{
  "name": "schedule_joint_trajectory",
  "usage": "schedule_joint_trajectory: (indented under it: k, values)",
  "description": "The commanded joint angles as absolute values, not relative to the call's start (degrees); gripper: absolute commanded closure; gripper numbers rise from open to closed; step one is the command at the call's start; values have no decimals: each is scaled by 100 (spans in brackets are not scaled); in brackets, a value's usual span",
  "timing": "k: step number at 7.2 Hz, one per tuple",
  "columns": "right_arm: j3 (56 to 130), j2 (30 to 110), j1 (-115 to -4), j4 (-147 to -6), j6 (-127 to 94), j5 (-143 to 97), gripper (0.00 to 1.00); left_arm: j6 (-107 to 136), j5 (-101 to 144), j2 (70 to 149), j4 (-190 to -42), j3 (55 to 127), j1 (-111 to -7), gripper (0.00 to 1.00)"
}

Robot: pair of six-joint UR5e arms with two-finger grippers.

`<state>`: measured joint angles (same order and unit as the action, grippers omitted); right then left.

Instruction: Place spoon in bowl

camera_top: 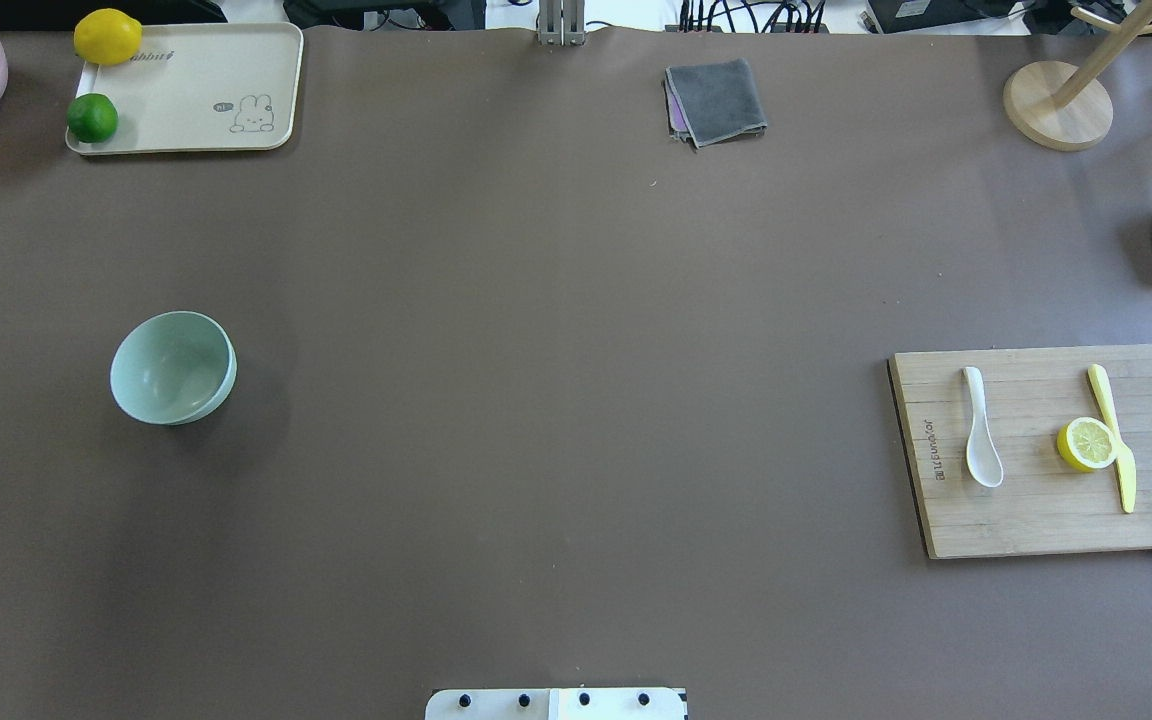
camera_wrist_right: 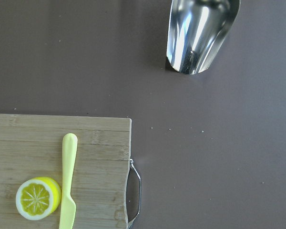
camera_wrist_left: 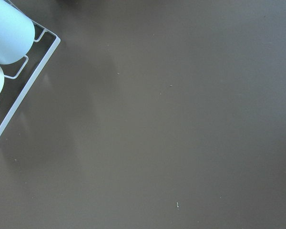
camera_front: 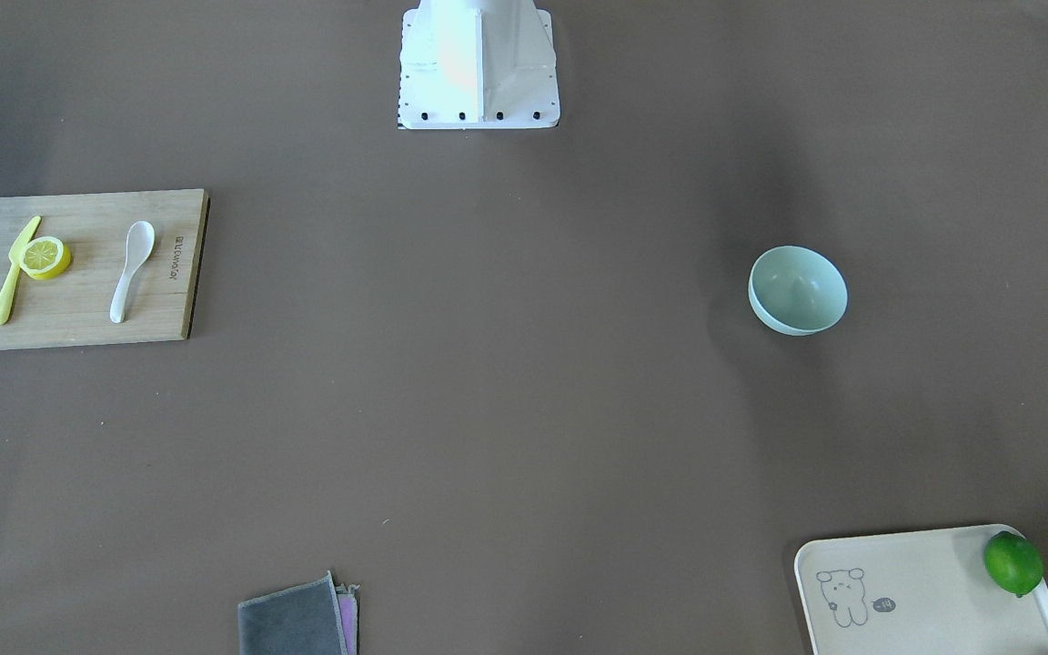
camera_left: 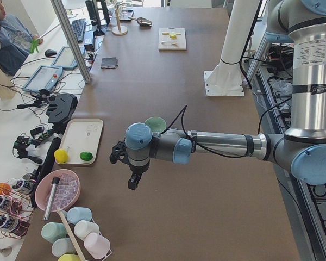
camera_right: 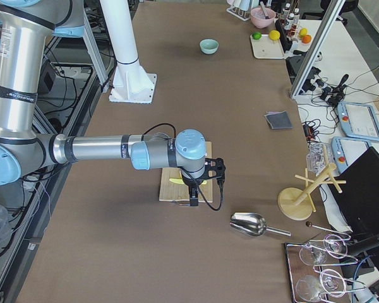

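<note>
Two fruits, a lime [camera_top: 92, 118] and a lemon [camera_top: 107, 36], sit on the cream tray [camera_top: 196, 100]. The mint bowl [camera_top: 173, 367] shows only its own smooth walls. The spoon [camera_top: 981, 428] lies on the cutting board [camera_top: 1026, 520], near its bowl-side edge, scoop toward the robot, with a lemon half [camera_top: 1086, 444] and a knife [camera_top: 1114, 440] beside it. Bowl and board are well apart. Both arms stretch level, the left gripper [camera_left: 133, 182] and right gripper [camera_right: 194, 199] pointing down. Whether their fingers are parted cannot be told.
</note>
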<state>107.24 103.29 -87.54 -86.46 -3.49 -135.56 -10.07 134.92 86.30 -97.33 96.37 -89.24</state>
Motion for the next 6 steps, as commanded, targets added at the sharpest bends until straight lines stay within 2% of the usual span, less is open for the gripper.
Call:
schedule_joint_trajectory:
  k: [1,6]
  values:
    - [10731,10318,-8754,-8631,-369,-13562,0,-1020,13535,8622,-9852,9633,-8930,2]
    - [10723,10292,-8745,-8622,-439,-13526,0,-1011,13895,8605,-9861,9668,-8921,2]
